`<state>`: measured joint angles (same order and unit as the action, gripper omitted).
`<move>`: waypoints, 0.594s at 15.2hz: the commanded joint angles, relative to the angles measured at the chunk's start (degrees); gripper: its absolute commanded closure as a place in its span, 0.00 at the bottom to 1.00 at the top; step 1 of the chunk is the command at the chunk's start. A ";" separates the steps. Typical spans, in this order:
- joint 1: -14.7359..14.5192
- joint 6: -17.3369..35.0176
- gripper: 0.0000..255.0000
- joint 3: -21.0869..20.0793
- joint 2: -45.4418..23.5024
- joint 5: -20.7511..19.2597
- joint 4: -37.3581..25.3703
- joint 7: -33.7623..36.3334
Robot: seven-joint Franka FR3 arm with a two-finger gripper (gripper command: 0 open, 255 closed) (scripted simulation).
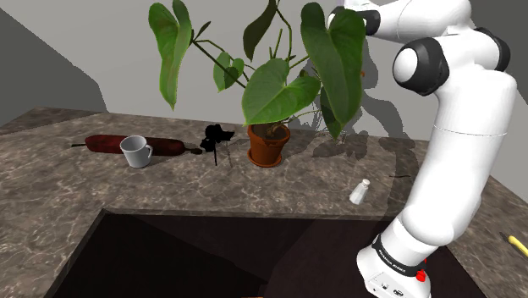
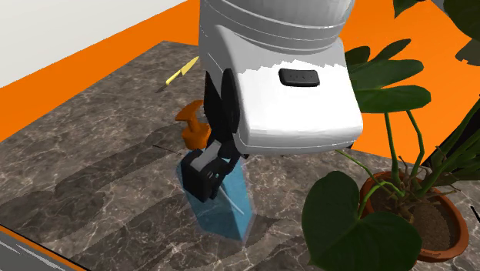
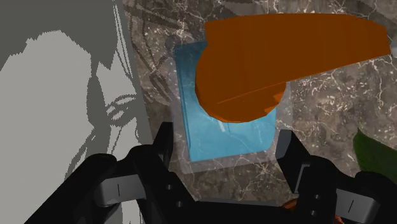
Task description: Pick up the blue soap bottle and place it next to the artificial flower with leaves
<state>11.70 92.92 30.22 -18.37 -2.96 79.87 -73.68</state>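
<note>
looking along the tool (image 3: 224, 153), we are seeing its two black fingers (image 3: 162, 149) standing wide apart, one on either side of the blue soap bottle (image 3: 222, 133). they are sitting close to the bottle's clear sides, and we are not able to tell whether they are touching it. the bottle is standing upright on the dark marbled worktop (image 2: 100, 131), and its orange pump head (image 3: 267, 57) is sticking out to one side above the blue body. in the second exterior view the tool is hanging down under the white wrist housing (image 2: 296, 100), its fingertips reaching level with the bottle's upper part, below the pump. the potted plant (image 2: 350, 223) with broad green leaves is standing in a terracotta-coloured pot (image 2: 454, 231) near the bottle, toward that view's right, and the two are not touching. a yellow thing (image 2: 181, 71) is lying on the worktop farther back in that view. in the shoulder view we are finding a white mug (image 1: 135, 151) in front of a long dark red thing (image 1: 106, 144), a small black object (image 1: 218, 135) just beside the pot, a small white bottle (image 1: 360, 191) near the arm (image 1: 457, 152), and a dark recess (image 1: 211, 254) sinking into the worktop in front.
</note>
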 commanded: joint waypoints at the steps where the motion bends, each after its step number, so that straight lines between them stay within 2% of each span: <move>1: 0.27 -1.68 1.00 0.06 -0.30 0.16 -2.00 -0.38; 9: 1.62 -8.72 1.00 0.23 -2.38 1.14 -11.12 -1.86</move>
<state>13.10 85.26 30.41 -20.47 -1.95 70.09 -75.30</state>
